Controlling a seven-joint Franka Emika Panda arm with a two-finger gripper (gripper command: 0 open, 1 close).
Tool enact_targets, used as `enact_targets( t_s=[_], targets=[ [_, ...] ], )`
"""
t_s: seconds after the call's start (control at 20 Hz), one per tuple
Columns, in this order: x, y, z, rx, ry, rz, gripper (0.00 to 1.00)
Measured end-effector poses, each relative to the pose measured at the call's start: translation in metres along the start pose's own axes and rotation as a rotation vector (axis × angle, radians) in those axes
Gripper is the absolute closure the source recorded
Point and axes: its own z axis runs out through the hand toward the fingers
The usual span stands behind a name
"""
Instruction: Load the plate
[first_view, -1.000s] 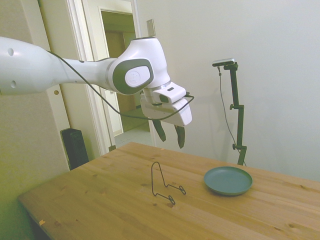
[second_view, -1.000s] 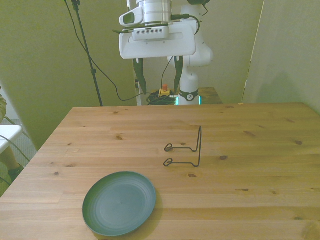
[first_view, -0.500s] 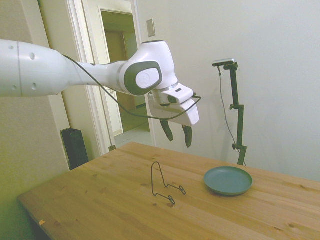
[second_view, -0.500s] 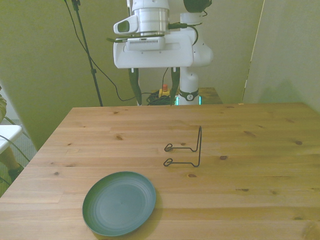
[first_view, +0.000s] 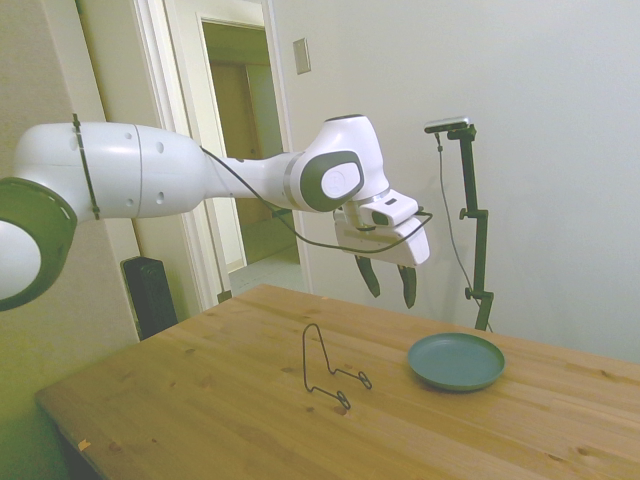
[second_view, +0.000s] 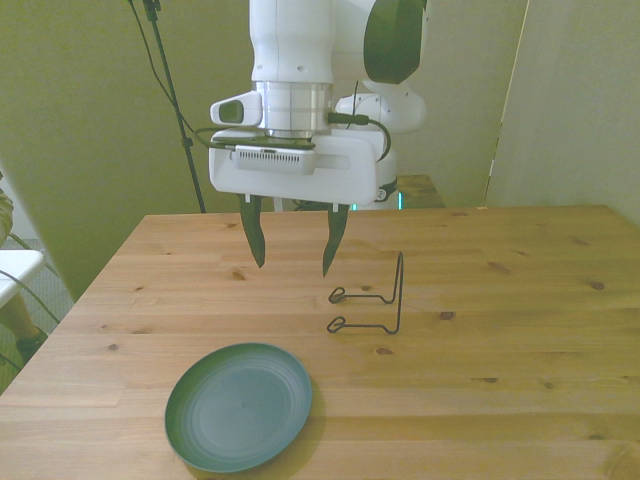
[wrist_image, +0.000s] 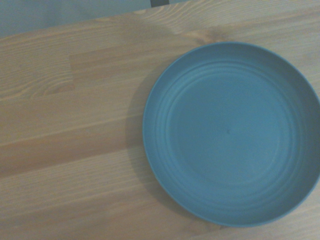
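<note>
The wooden bench (second_view: 520, 290) spreads beneath the gripper (second_view: 293, 265), which hangs in the air with its fingers spread apart and nothing between them. The teal plate (second_view: 239, 405) lies flat on the bench, below the gripper and toward the front view's left, well apart from the fingertips. The black wire stand (second_view: 375, 300) sits upright just beside the gripper, toward the front view's right.
</note>
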Motion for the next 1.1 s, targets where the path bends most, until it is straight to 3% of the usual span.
enact_targets(
  t_s=[0.4, 1.1],
  targets=[
    [0.009, -0.02, 0.062, -0.04, -0.008, -0.008, 0.0],
    [0.008, -0.048, 0.124, -0.053, 0.014, -0.043, 0.0]
  ],
)
